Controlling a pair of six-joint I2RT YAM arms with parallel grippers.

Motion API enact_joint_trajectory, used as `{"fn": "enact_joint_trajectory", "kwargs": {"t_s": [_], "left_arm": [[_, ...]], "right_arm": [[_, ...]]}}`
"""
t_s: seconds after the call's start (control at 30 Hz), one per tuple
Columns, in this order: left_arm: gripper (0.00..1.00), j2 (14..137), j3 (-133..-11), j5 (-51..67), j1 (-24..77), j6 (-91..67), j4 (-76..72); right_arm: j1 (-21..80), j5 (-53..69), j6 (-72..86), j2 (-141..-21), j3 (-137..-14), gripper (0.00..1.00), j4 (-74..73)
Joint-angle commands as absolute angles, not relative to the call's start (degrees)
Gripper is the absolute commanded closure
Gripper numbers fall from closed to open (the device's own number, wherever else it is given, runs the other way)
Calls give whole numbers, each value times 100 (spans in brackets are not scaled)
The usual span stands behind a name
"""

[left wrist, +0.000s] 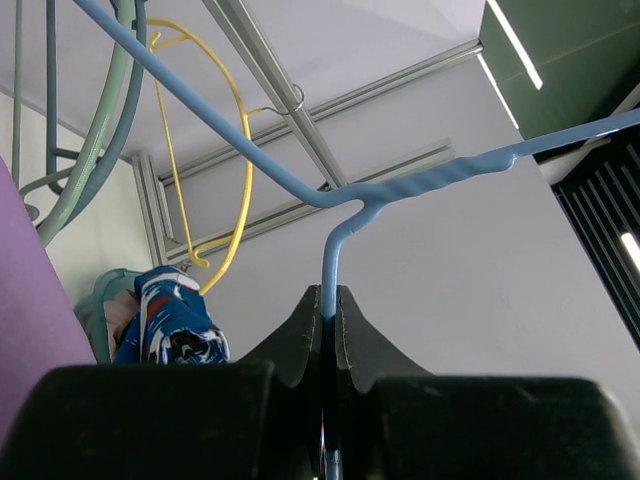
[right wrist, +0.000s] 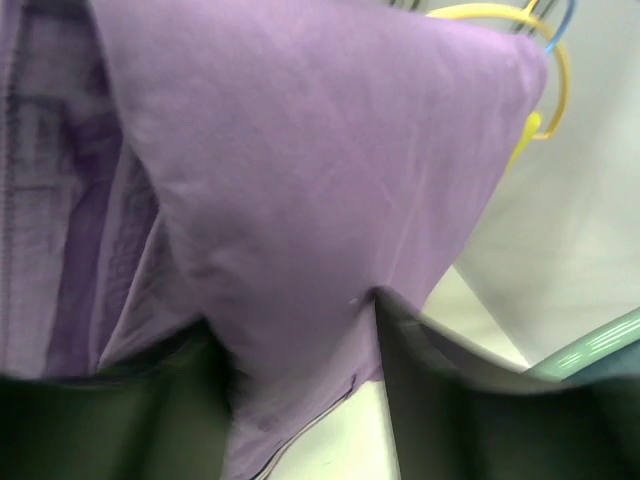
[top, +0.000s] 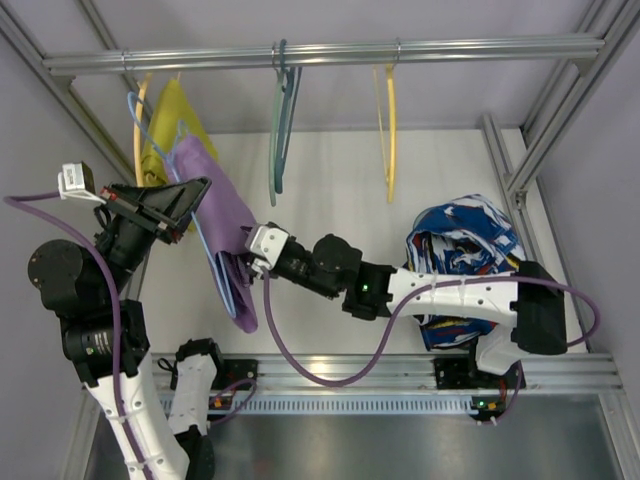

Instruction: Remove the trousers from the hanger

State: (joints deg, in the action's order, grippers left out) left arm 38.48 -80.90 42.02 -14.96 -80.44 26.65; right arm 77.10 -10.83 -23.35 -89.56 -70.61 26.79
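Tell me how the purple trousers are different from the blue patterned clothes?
The trousers are plain lilac; the patterned clothes are blue, white and red. The trousers hang draped over the hanger; the patterned clothes lie in a heap on the table. Both are soft cloth.

I have the hanger's (left wrist: 400, 188) stem between my left jaws, its arms spreading beyond their tips. The trousers (top: 225, 215) hang on it just right of those jaws, a fold lying between my right jaws. Behind both jaws runs the rail (top: 320, 52). Well right of my right jaws, a clothes heap (top: 465, 245) lies on the tabletop (top: 340, 170)
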Motion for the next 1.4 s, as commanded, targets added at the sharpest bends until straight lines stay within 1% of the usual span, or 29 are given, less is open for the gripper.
{"fn": "enact_joint_trajectory", "kwargs": {"t_s": [0.0,0.03,0.1,0.13,0.17,0.2,0.5,0.7,1.03,1.37], "left_arm": [[100,3850,-8350,4139,-1538,-8183,2065],[100,3850,-8341,4140,-1538,-8174,2065],[100,3841,-8306,4148,-1538,-8165,2065],[100,3841,-8297,4166,-1538,-8165,2065],[100,3832,-8271,4166,-1538,-8156,2065],[100,3832,-8253,4157,-1529,-8148,2065],[100,3779,-8034,4184,-1538,-7963,2074],[100,3621,-7638,4210,-1538,-7717,2092],[100,3226,-6830,4394,-1538,-7146,2382],[100,2725,-6013,4474,-1538,-6610,2751]], "right_arm": [[7515,-1309,-2268,-8921,-7479,58,3050],[7489,-1397,-2294,-8877,-7497,72,3032],[7453,-1476,-2338,-8833,-7550,85,2953],[7436,-1529,-2347,-8763,-7559,94,2936],[7401,-1538,-2347,-8710,-7593,98,2901],[7366,-1547,-2321,-8684,-7629,100,2805],[7207,-1512,-1785,-8157,-8068,100,2224],[7207,-1450,-1591,-7858,-8481,100,1794],[7216,-1275,-1986,-7550,-9140,100,1521],[7216,-1064,-2188,-7585,-10282,100,1363]]}}
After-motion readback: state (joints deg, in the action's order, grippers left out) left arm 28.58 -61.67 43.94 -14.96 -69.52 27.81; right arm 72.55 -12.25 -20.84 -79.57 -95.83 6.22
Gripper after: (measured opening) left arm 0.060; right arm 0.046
